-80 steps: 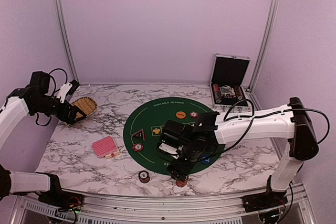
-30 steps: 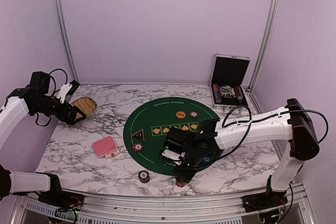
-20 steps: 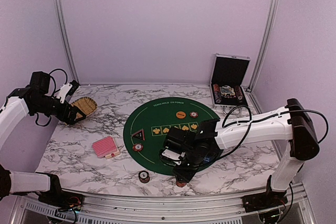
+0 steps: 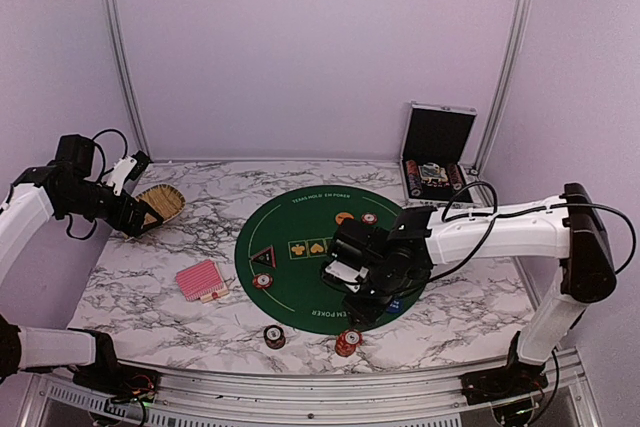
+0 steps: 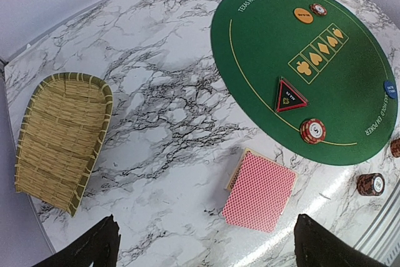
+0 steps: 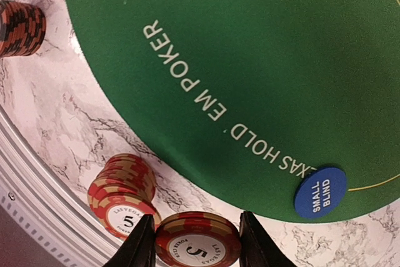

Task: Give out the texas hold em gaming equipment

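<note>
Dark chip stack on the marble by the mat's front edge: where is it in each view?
Top external: dark chip stack, bottom centre, on marble left of the red chip stack.
Left wrist: the stack sits lower right, just off the green mat.
Right wrist: the stack is top left, cut by the frame.
Shared landmark: the green mat.

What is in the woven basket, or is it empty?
Empty: the woven basket shows only its bare straw floor, nothing lying inside.

Loose chip stack (image 6: pixel 122 195) just beside right jaws' held chips (image 6: pixel 197 240); marble (image 5: pixel 169 110) open between basket (image 5: pixel 59 136), cards (image 5: pixel 259 191)
</note>
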Controlling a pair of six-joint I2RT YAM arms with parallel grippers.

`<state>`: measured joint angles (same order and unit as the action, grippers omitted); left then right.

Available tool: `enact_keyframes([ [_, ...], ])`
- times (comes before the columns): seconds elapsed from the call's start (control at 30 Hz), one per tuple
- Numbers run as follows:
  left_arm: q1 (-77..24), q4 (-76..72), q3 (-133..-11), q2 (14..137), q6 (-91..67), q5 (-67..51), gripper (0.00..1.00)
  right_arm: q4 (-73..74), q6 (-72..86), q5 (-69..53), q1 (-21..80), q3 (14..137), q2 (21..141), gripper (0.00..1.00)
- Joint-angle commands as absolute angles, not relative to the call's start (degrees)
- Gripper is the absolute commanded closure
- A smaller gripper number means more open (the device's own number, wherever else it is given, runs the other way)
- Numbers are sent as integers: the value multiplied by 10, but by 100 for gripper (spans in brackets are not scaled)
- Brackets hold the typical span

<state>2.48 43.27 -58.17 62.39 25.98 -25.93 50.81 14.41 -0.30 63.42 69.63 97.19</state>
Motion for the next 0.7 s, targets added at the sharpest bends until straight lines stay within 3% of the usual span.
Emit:
enact_keyframes([
  [0.0, 28, 451, -598, 615, 261, -262, 1, 492, 132, 18, 607, 692, 963, 80],
  [0.67, 28, 454, -602, 618, 264, -258, 1, 385, 127, -16, 549, 606, 1006, 81],
])
